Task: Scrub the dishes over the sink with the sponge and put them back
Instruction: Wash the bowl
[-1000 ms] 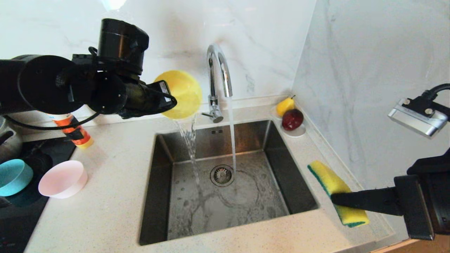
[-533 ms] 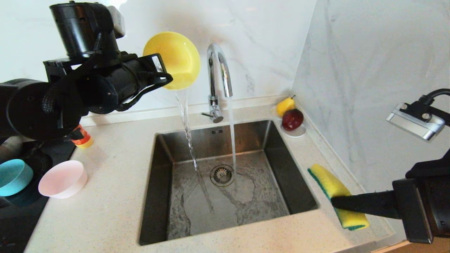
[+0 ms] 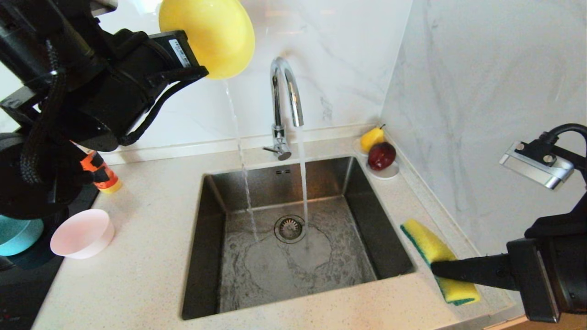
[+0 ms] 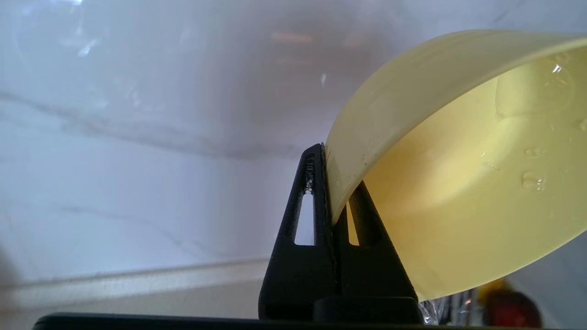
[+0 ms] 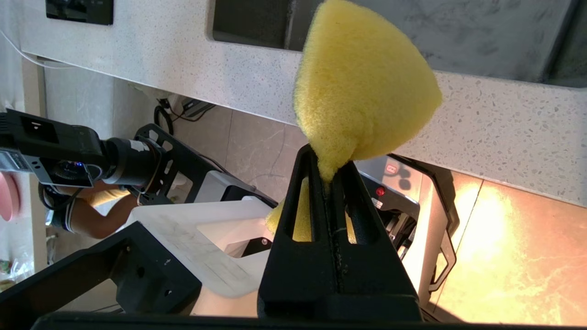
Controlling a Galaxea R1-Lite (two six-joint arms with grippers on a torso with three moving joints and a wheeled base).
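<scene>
My left gripper (image 3: 192,64) is raised high at the upper left, shut on the rim of the yellow bowl (image 3: 208,34). The bowl is tipped and a thin stream of water falls from it into the steel sink (image 3: 390,238). In the left wrist view the jaws (image 4: 328,183) pinch the wet bowl wall (image 4: 458,183). My right gripper (image 3: 438,269) hovers over the counter right of the sink, shut on the yellow-and-green sponge (image 3: 429,245), also in the right wrist view (image 5: 362,87). The pink bowl (image 3: 82,233) and light blue bowl (image 3: 18,233) sit at the left.
The chrome tap (image 3: 284,101) runs water onto the drain strainer (image 3: 290,228). A white saucer (image 3: 389,172) with a pear and a red fruit stands in the back right corner. An orange bottle (image 3: 103,176) stands behind the left arm. The marble wall rises close on the right.
My left arm has lifted the yellow bowl straight up while turning it, and its pour has thinned to a trickle. The right gripper with the sponge has stayed put.
</scene>
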